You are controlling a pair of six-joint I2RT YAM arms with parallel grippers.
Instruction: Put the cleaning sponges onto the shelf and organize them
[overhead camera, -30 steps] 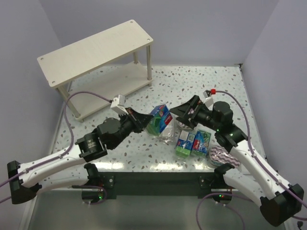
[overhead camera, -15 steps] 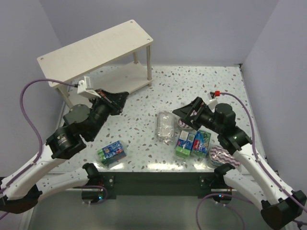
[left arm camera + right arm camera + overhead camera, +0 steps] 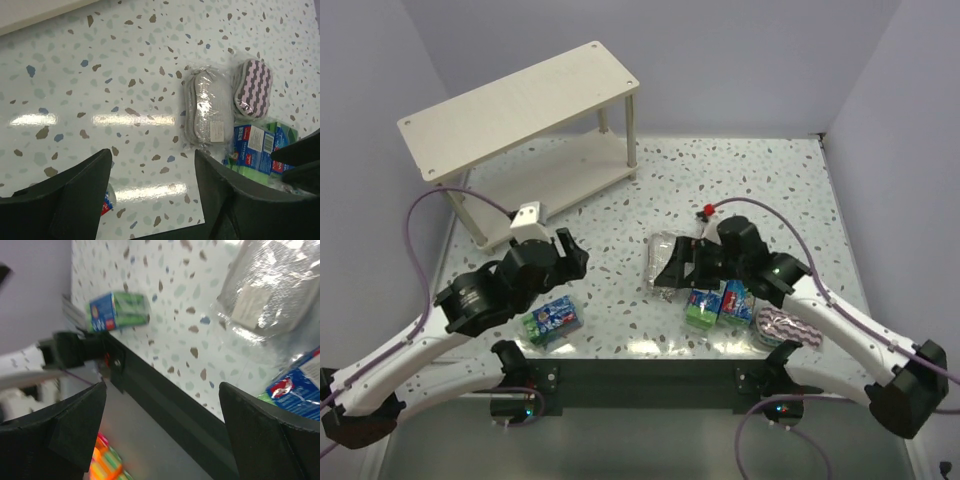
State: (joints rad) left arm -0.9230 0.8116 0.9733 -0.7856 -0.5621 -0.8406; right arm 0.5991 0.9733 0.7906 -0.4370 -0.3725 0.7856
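And the left end effector [image 3: 565, 255] has let go! A second ago it was clenched on a green-and-blue pack [image 3: 552, 320] out in the middle of the desk [image 3: 760, 180]. Now its fingers stand apart with nothing between them. That pack lies on the desk well short of the shelf [image 3: 520, 105], down by the near edge. So it has gone astray rather than been shelved, and both boards of the shelf look bare.

Meanwhile the right end effector [image 3: 675, 265] has swung in, still spread wide. It hovers right over the silvery pack [image 3: 663, 262], which lies well off to the right of the shelf. That looks like the next grab. The other two green-and-blue packs [image 3: 718, 302] and a striped pad [image 3: 785, 325] wait farther from the shelf again. By my reckoning nothing is placed yet, and the dropped pack needs another pickup.
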